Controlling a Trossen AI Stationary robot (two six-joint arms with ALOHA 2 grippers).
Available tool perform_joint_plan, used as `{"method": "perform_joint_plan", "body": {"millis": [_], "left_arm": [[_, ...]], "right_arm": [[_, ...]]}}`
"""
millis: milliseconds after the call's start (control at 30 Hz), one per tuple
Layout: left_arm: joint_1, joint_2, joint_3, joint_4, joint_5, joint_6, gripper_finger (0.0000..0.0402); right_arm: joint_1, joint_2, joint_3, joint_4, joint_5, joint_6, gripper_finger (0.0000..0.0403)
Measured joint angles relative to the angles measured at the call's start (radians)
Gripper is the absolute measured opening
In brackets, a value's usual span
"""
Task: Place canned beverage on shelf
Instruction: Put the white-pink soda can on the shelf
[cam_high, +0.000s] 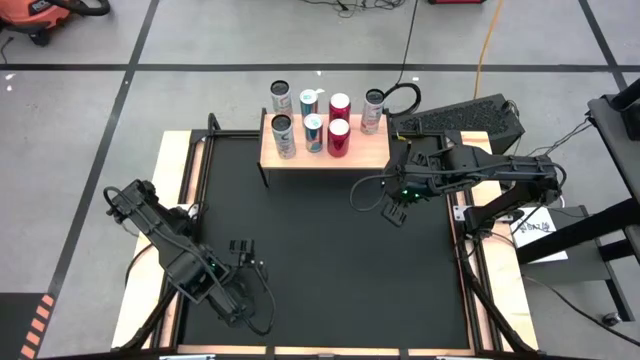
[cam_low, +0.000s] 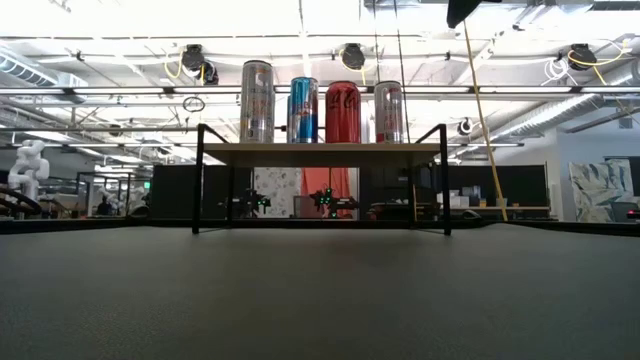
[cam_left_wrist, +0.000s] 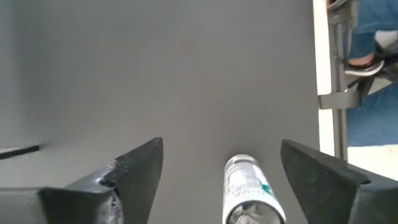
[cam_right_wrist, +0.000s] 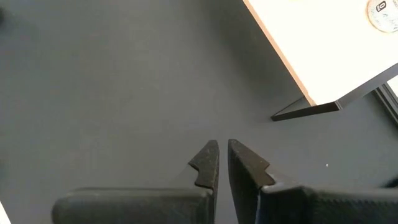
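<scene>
The shelf (cam_high: 325, 150) stands at the far middle of the black mat (cam_high: 320, 260) on thin black legs, and several tall cans (cam_high: 338, 137) stand upright on it, also seen in the low view (cam_low: 342, 112). My left gripper (cam_high: 243, 252) hangs open over the mat's near left. In its wrist view a slim silver can with a green mark (cam_left_wrist: 249, 190) shows below and between the fingers (cam_left_wrist: 222, 146), apart from both. Whether that can stands or lies I cannot tell. My right gripper (cam_high: 393, 212) is shut on nothing (cam_right_wrist: 222, 155) above the mat, by the shelf's right front leg (cam_right_wrist: 298, 111).
Light wooden strips (cam_high: 180, 180) border the mat left and right. A black box-like device (cam_high: 470, 118) and cables sit at the far right behind the shelf. A person's shoe and trouser leg (cam_left_wrist: 367, 56) show beyond the table edge. The mat's middle (cam_low: 320, 300) is bare.
</scene>
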Motion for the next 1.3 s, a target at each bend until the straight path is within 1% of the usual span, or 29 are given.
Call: {"method": "perform_joint_plan", "body": {"millis": [100,200,400,433,533,633,700,800,967,1100,1300], "left_arm": [[0.0,0.0,0.0,-0.013,-0.001,0.029,0.0342],[0.0,0.0,0.0,-0.002,-0.002,0.059,0.0353],[0.0,0.0,0.0,0.056,-0.01,0.054,0.0355],[0.0,0.0,0.0,0.06,-0.024,0.063,0.0355],[0.003,0.0,0.0,0.067,-0.098,0.161,0.0354],[0.006,0.0,0.0,0.067,-0.103,0.154,0.0354],[0.007,0.0,0.0,0.066,-0.089,0.139,0.0354],[0.006,0.0,0.0,0.064,-0.061,0.061,0.0354],[0.007,0.0,0.0,0.064,0.001,-0.02,0.0354],[0.007,0.0,0.0,0.064,0.051,-0.055,0.0354],[0.006,0.0,0.0,0.064,0.107,-0.056,0.0354]], "right_arm": [[0.0,0.0,0.0,0.0,0.0,0.0,0.0018],[0.0,0.0,0.0,0.0,0.0,0.0,0.0018],[0.0,0.0,0.0,0.0,0.001,0.0,0.0018],[0.0,0.0,0.0,0.0,0.001,0.0,0.0018],[0.0,0.0,0.0,0.0,0.0,0.0,0.0018],[0.001,0.0,0.0,0.0,0.0,0.0,0.0018],[0.001,0.0,0.0,0.0,0.0,0.0,0.0018],[0.001,0.0,0.0,0.0,-0.001,0.0,0.0018],[0.002,0.0,0.0,0.0,-0.001,0.004,0.0018],[0.002,0.0,0.0,0.0,-0.001,0.004,0.0018],[0.002,0.0,0.0,0.0,0.0,0.001,0.0018]]}}
